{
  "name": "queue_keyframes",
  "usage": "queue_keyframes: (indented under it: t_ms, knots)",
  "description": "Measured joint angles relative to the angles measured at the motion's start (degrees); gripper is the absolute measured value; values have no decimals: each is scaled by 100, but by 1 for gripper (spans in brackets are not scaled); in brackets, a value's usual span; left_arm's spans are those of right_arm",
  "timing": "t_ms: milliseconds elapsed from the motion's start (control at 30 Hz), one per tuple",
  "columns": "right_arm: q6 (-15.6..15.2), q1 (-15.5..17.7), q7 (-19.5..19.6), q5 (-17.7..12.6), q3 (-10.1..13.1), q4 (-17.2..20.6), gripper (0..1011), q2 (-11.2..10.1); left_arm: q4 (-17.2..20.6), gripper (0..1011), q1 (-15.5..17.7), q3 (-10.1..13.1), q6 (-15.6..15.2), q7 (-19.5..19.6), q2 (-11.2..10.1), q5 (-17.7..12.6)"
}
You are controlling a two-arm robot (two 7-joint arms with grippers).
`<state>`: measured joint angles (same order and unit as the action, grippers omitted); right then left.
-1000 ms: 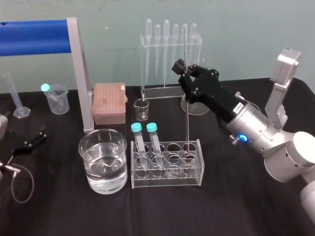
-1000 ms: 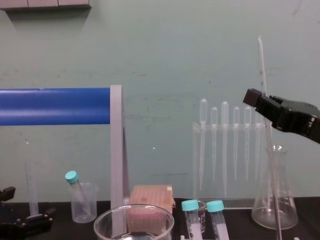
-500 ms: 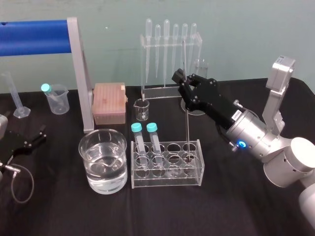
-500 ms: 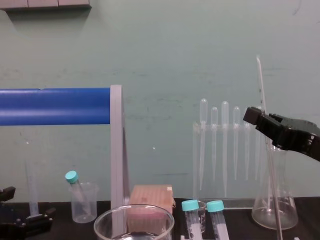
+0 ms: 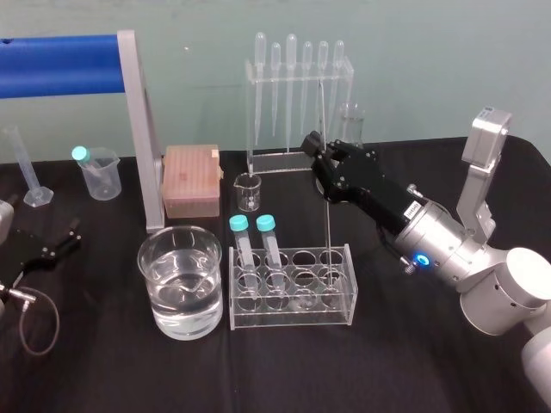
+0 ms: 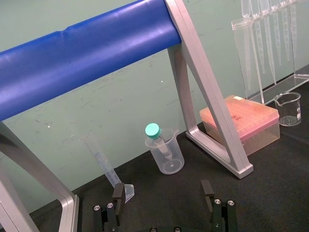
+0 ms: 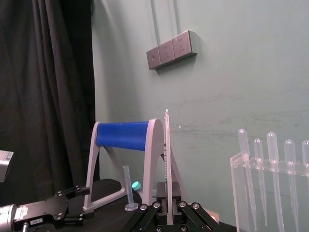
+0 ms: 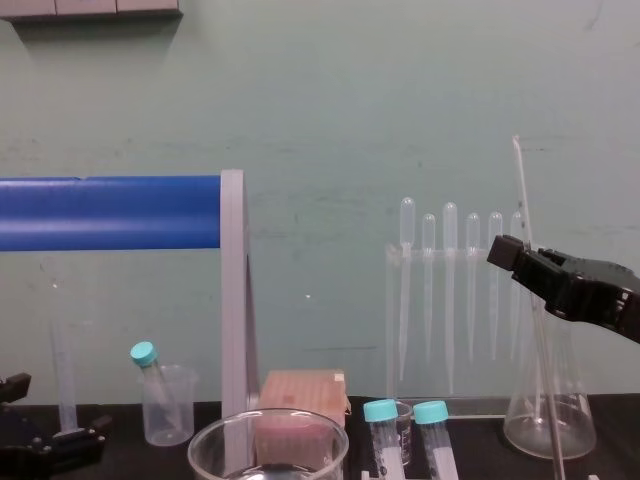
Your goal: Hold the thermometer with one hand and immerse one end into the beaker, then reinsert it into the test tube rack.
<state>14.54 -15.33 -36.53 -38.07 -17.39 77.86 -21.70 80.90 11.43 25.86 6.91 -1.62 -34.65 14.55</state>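
At the tube rack's (image 5: pixel 293 320) right rear hole: thermometer (image 5: pixel 328 222), near upright, lower end inside. Right gripper (image 5: pixel 315 150) clamped tight on its upper half. Beaker (image 5: pixel 179 231) of water just left of rack. Left gripper (image 5: pixel 54 246) resting far left on the table, fingers apart.

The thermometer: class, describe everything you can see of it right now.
The thermometer is a long, thin, clear glass rod with fine scale marks. It stands almost upright, slightly tilted, its lower end down in the back right hole of the clear test tube rack. The right gripper is shut on it about midway up.
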Motion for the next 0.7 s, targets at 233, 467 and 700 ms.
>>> queue_keyframes:
  t_ms: [233,467,700]
  knots:
    - [-50,10,87,18,-1,-6,57,3,0,1008,0,0,0,0,0,0]
    - [-64,14,113,32,1,6,56,1,0,1008,0,0,0,0,0,0]
    - [-55,12,102,31,2,6,56,1,0,1008,0,0,0,0,0,0]
